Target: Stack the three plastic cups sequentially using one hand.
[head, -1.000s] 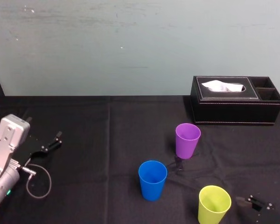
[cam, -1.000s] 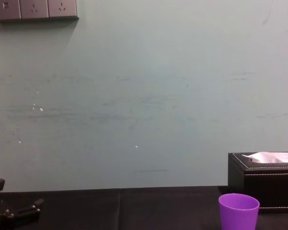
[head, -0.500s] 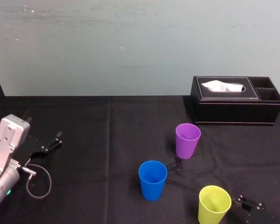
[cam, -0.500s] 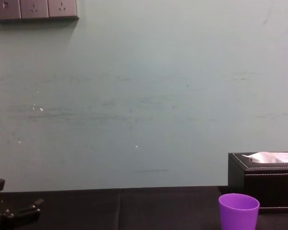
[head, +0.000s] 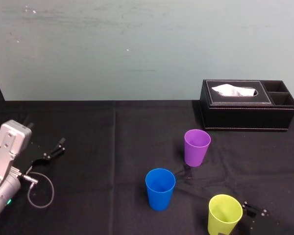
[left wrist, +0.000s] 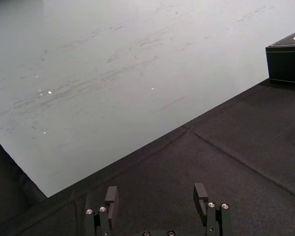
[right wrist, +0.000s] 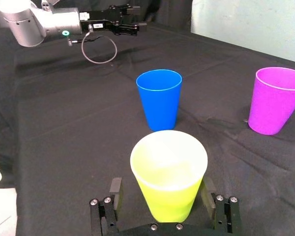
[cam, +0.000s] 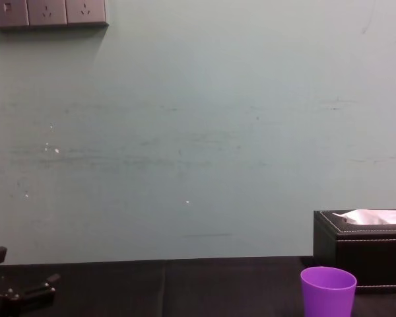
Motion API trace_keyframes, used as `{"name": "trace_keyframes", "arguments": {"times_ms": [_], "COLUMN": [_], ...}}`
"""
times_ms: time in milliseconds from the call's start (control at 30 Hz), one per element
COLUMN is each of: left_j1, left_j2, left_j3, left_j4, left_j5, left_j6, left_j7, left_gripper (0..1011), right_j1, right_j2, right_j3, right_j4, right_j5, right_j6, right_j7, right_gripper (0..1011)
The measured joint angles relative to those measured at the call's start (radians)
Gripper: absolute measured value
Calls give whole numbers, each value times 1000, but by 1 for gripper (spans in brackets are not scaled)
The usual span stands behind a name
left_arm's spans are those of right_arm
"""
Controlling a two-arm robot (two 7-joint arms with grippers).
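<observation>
Three plastic cups stand upright and apart on the black tablecloth: purple farthest back, blue in the middle, yellow-green nearest the front edge. My right gripper is open, low over the cloth, and the yellow-green cup stands between its two fingers. From the head view the right gripper comes in from the cup's right side. The blue cup and purple cup stand beyond it. My left gripper rests parked at the far left, open and holding nothing.
A black leather tissue box stands at the back right, behind the purple cup. A loop of cable lies by the left arm. A pale wall closes off the table's far edge.
My right gripper has slid left towards the yellow-green cup, so the cup now stands between its fingers. The cups and the left arm have not moved.
</observation>
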Motion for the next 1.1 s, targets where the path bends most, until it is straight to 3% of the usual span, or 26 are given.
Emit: {"name": "trace_keyframes", "arguments": {"times_ms": [433, 933, 1100], "left_j1": [0, 0, 0], "left_j2": [0, 0, 0], "left_j3": [0, 0, 0], "left_j4": [0, 0, 0], "left_j5": [0, 0, 0], "left_j6": [0, 0, 0], "left_j7": [0, 0, 0], "left_gripper": [1000, 1000, 1000], "right_j1": [46, 59, 58], "right_j2": [-36, -44, -44], "right_j3": [-32, -41, -40], "right_j4": [31, 39, 38], "right_j5": [-12, -23, -21], "right_j6": [11, 14, 14], "right_j7": [-15, -24, -24], "right_gripper": [1000, 1000, 915]}}
